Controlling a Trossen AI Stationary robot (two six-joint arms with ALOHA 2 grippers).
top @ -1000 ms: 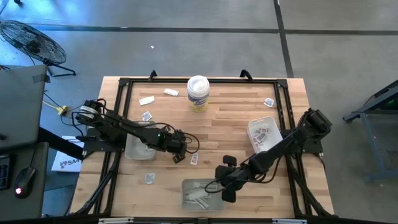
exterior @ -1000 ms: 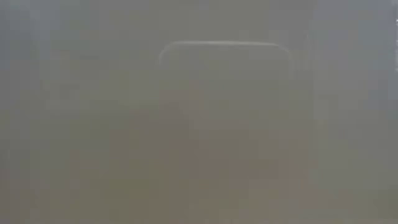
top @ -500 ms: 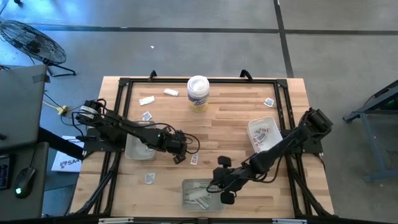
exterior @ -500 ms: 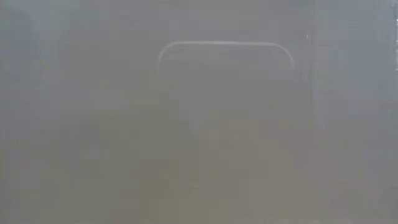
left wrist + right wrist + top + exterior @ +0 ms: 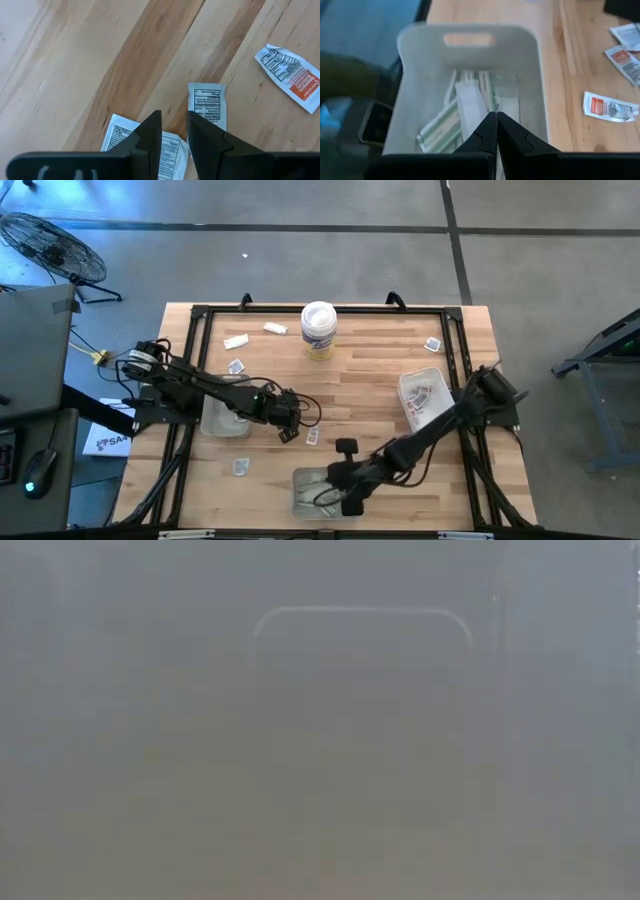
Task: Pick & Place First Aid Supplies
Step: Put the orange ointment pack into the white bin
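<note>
Packets (image 5: 236,366) dot the wooden table (image 5: 370,370) on grey floor (image 5: 300,260).

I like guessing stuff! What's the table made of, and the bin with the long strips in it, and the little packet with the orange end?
The table looks like pale wood with a smooth finish: grain and plank seams show. The bin seems frosted, see-through plastic, with moulded round corners and a handle slot. The orange-ended packet looks like printed paper or foil; its creases suggest something thin.

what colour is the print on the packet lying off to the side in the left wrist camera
Orange-red, with black text on white: the packet shows best in the left wrist view.
</note>
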